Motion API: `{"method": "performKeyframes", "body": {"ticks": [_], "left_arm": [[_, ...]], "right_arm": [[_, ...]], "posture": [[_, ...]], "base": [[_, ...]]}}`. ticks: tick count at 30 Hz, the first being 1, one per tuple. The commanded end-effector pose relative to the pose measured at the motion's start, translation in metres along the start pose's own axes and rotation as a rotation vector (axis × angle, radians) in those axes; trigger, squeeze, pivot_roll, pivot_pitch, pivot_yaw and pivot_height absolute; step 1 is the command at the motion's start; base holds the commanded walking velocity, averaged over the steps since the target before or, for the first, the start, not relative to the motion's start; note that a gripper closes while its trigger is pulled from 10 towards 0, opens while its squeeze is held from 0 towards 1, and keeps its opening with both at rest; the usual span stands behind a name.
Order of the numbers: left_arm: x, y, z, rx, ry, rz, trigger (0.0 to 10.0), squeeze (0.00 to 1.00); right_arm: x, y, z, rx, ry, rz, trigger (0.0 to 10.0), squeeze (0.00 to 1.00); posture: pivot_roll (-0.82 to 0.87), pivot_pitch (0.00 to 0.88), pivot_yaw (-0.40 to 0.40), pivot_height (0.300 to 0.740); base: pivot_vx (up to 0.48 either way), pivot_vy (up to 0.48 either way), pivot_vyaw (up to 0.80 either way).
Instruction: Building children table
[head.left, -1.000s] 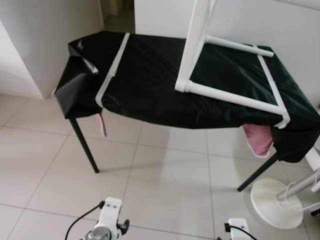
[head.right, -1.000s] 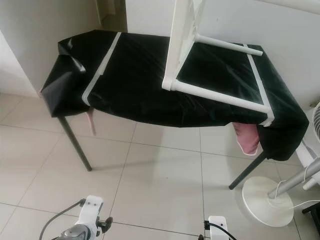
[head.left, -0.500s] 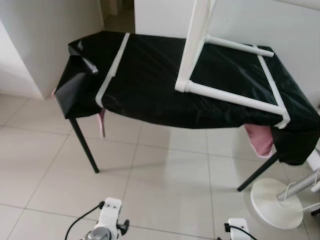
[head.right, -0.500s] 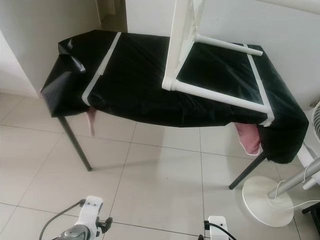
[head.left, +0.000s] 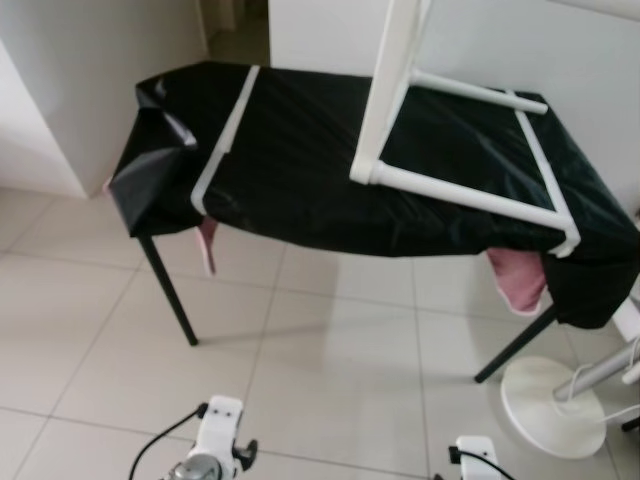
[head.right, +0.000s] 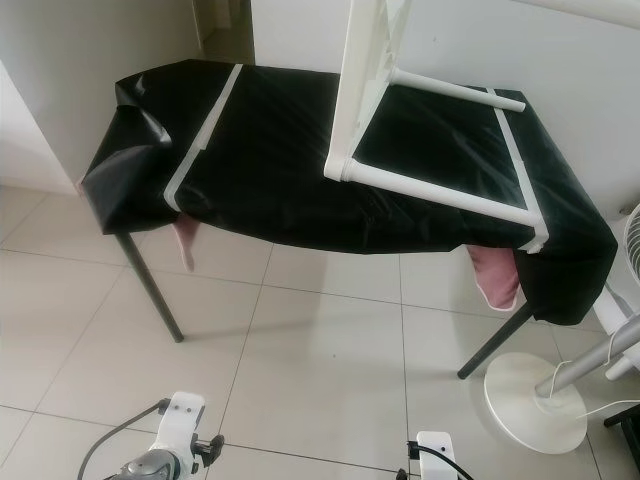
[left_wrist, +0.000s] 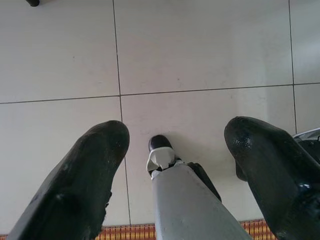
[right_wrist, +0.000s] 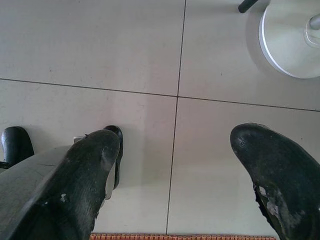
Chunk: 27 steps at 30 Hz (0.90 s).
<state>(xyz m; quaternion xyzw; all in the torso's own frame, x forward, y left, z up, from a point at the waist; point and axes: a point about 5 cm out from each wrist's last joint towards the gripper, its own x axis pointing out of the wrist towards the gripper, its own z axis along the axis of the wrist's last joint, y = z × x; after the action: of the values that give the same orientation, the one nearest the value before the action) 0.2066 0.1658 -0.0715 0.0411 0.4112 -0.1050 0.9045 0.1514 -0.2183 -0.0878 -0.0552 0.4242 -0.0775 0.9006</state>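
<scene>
Head view, the piece: the white frame (head.left: 455, 150) of the children's table lies on the black-covered table (head.left: 300, 160), one leg rising past the top of the picture, its long rail near the front edge.
Head view, surroundings: white tape strips (head.left: 225, 135) cross the black cover, a pink cloth (head.left: 518, 280) hangs under the right front corner, and a white fan base (head.left: 553, 407) stands on the tile floor (head.left: 330, 370) beside the table's right leg.
Head view, the arms: both wrists sit low at the bottom edge, well short of the table.
Left wrist view: left gripper (left_wrist: 172, 160) points down at the floor, its two black fingers (left_wrist: 82, 185) spread wide with nothing between them; the robot's own foot (left_wrist: 160, 150) shows below.
Right wrist view: right gripper (right_wrist: 175, 170) is likewise gaping and empty over the tiles, with the fan base (right_wrist: 290, 40) near one corner.
Step in hand, my read: this looks like the approach, not yet a grasp.
How to do it well: close in squarely on the front edge, steer left of the fan base, then raise both arms together; take the near rail rather than the upright leg, so the frame does not tip.
Piece relative to tool: ahead of and above both grippers, well apart, slightly toward the right arm's side.
</scene>
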Motion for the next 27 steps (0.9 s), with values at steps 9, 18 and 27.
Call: {"method": "performKeyframes", "body": {"ticks": [9, 18, 27], "left_arm": [[-0.0009, 0.0015, -0.0035, -0.024, 0.012, 0.003, 10.0, 0.0], [-0.0016, 0.0034, -0.0045, -0.035, 0.012, 0.006, 10.0, 0.0], [-0.0019, 0.0038, -0.0054, -0.038, 0.013, 0.007, 10.0, 0.0]], "right_arm": [[-0.0013, 0.0, -0.0049, 0.008, 0.019, -0.001, 10.0, 0.0], [-0.0018, 0.0017, -0.0063, 0.018, 0.023, -0.001, 10.0, 0.0], [-0.0021, 0.0019, -0.0075, 0.02, 0.027, -0.002, 10.0, 0.0]], "posture": [[-0.02, 0.0, -0.035, 0.74], [-0.02, 0.0, -0.032, 0.74], [-0.02, 0.0, -0.03, 0.74]], "base": [[0.0, 0.0, 0.0], [0.0, 0.0, 0.0], [0.0, 0.0, 0.0]]}}
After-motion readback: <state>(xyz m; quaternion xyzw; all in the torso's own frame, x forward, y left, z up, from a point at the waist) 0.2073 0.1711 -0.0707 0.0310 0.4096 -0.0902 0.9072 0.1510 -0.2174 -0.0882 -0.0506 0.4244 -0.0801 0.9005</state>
